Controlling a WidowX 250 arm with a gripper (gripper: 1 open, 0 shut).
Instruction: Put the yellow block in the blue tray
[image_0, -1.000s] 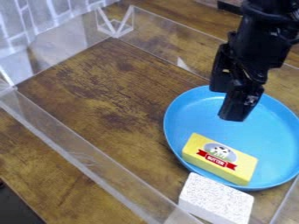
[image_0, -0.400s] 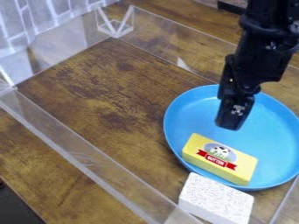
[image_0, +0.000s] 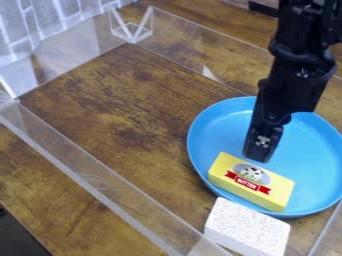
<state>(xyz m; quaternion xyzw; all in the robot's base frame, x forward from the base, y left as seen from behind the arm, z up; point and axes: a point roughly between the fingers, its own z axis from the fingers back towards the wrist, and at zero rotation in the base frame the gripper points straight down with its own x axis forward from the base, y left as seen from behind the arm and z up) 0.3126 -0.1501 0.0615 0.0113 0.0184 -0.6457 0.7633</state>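
- Pincer (image_0: 267, 146) now hangs low over the blue tray (image_0: 214, 128), tips just behind the yellow block (image_0: 251, 181); a second ago it sat higher and further back over the tray's far half, and it has come down and twisted a bit since.
- Jaws look apart, nothing between them; hard to see the gap clearly against the dark arm.
- Meaning: yellow block already lies inside the tray, near edge, label up, so the goal looks met; the drop toward it reads like a fresh reach or re-grasp, only a guess.
- Nearest: white speckled sponge (image_0: 249, 228) on the wood table (image_0: 120, 110), outside the tray, just beside its near rim.
- Tray holds only the yellow block; rest of it bare blue.
- Clear plastic wall (image_0: 80, 150) runs round the table, far side included.
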